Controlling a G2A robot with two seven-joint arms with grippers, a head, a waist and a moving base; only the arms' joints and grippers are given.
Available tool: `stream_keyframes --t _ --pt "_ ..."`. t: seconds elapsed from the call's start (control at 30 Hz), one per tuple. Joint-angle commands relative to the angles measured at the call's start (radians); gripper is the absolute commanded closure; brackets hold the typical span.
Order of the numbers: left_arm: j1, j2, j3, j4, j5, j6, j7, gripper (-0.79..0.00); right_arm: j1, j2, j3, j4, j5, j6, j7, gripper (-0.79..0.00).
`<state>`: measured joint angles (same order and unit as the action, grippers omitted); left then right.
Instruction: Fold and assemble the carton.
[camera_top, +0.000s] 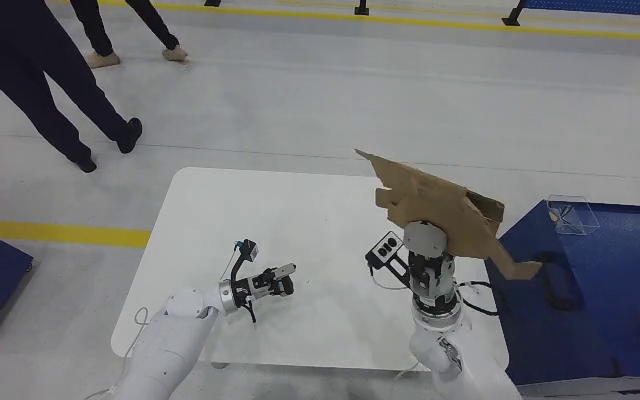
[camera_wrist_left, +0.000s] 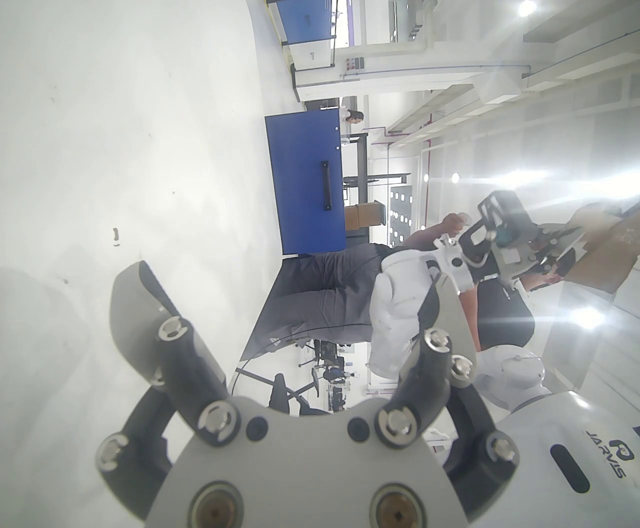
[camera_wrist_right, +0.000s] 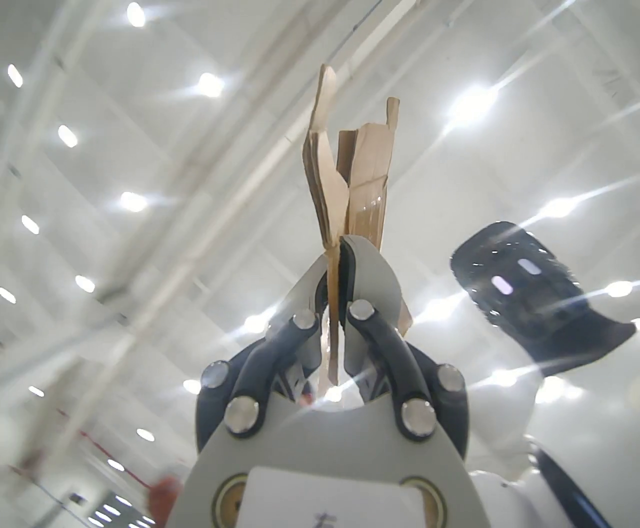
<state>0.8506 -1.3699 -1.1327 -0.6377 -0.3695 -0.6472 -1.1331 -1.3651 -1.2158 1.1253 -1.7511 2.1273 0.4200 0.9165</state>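
Above the table (camera_top: 300, 210), the right gripper (camera_wrist_right: 339, 255) clamps the carton (camera_wrist_right: 365, 165) — flaps loose, assembly apparently not begun — with the left gripper (camera_top: 286, 276) spread and empty.

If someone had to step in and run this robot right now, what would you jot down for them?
Right gripper: shut on the carton, holding it in the air above the table's right side.
Left gripper: open and empty, low over the table.
Done: the carton is picked up off the table.
Left: the carton is not yet formed into a box, so all the folding and assembly remain.
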Motion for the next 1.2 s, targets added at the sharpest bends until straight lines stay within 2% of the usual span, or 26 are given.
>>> stream_keyframes --t 0.0,0.1,0.2,0.27,0.33,0.43,0.57,0.7,0.77,0.9,1.0,1.07,1.17 --pt "0.000 0.000 0.000 0.000 0.000 0.000 0.000 -0.785 -0.001 -0.010 -0.074 0.015 0.158 0.095 -0.100 0.000" --pt "0.000 0.000 0.000 0.000 0.000 0.000 0.000 -0.785 0.004 -0.023 -0.142 0.030 0.291 0.176 -0.208 0.000" --pt "0.000 0.000 0.000 0.000 0.000 0.000 0.000 -0.785 0.003 -0.032 -0.179 0.028 0.383 0.195 -0.275 0.000" --pt "0.000 0.000 0.000 0.000 0.000 0.000 0.000 -0.785 0.009 -0.037 -0.181 0.021 0.392 0.191 -0.294 0.000" --pt "0.000 0.000 0.000 0.000 0.000 0.000 0.000 -0.785 0.019 -0.039 -0.158 0.010 0.318 0.167 -0.275 0.000" --pt "0.000 0.000 0.000 0.000 0.000 0.000 0.000 -0.785 0.023 -0.041 -0.111 -0.007 0.124 0.091 -0.161 0.000" --pt "0.000 0.000 0.000 0.000 0.000 0.000 0.000 -0.785 0.041 -0.038 -0.018 -0.021 -0.240 -0.114 0.037 0.000" --pt "0.000 0.000 0.000 0.000 0.000 0.000 0.000 -0.785 0.057 -0.030 0.097 -0.026 -0.577 -0.406 0.203 0.000" --pt "0.000 0.000 0.000 0.000 0.000 0.000 0.000 -0.785 0.059 -0.026 0.161 -0.032 -0.740 -0.570 0.245 0.000" --pt "0.000 0.000 0.000 0.000 0.000 0.000 0.000 -0.785 0.042 -0.020 0.263 -0.064 -0.995 -0.847 0.260 0.000" --pt "0.000 0.000 0.000 0.000 0.000 0.000 0.000 -0.785 0.022 -0.018 0.309 -0.092 -1.157 -0.996 0.238 0.000" --pt "0.000 0.000 0.000 0.000 0.000 0.000 0.000 -0.785 0.009 -0.018 0.328 -0.098 -1.260 -1.075 0.214 0.000" --pt "0.000 0.000 0.000 0.000 0.000 0.000 0.000 -0.785 0.002 -0.020 0.331 -0.105 -1.362 -1.140 0.178 0.000"
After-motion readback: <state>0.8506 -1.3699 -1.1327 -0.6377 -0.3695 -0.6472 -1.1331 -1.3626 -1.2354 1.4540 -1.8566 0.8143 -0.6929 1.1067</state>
